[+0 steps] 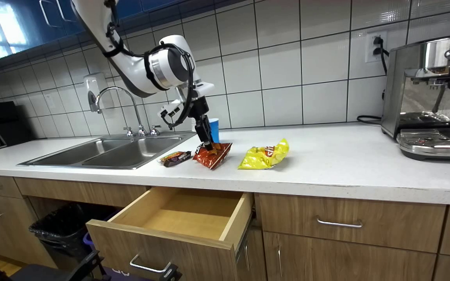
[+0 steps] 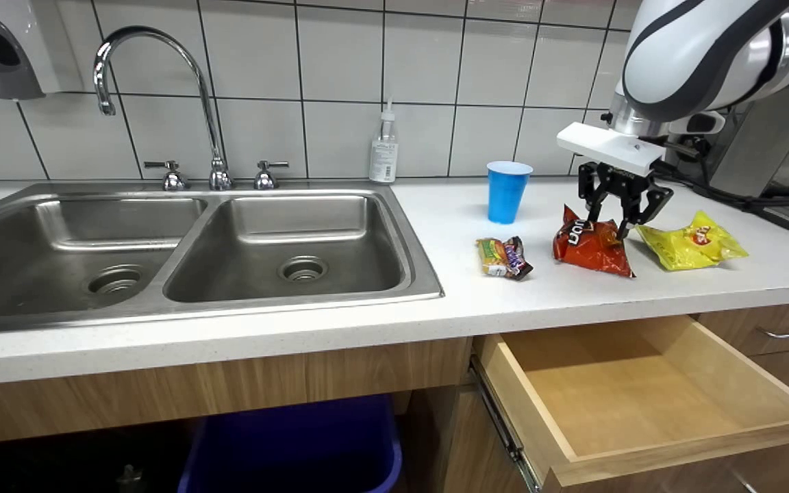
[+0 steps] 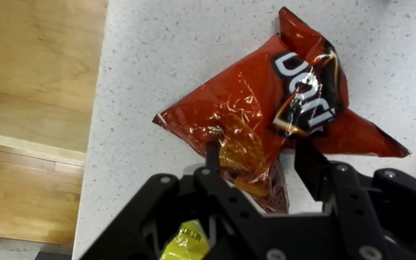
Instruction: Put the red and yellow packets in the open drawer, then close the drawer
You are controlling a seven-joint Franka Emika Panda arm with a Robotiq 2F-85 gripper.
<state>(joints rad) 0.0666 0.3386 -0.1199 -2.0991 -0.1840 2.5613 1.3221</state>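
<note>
Currently the table (image 1: 334,156) above the pulled-out drawer (image 1: 170,240) bears the red Doritos bag (image 2: 592,252) and, near it, the wrinkled yellow packet (image 2: 699,246). The jaws stand partway apart astride part of the red bag; whether they grip it, I cannot tell.

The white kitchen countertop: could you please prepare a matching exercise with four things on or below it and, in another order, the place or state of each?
1. Red glossy snack packet
2. Bright yellow wrinkled snack packet
3. Wide shallow wood-grain drawer
4. Blue tapered cup

A. Pulled open
B. Partly between the jaws of the black two-finger gripper
C. Standing upright
D. Right of the red packet in both exterior views

Pairs: 1-B; 2-D; 3-A; 4-C
</note>
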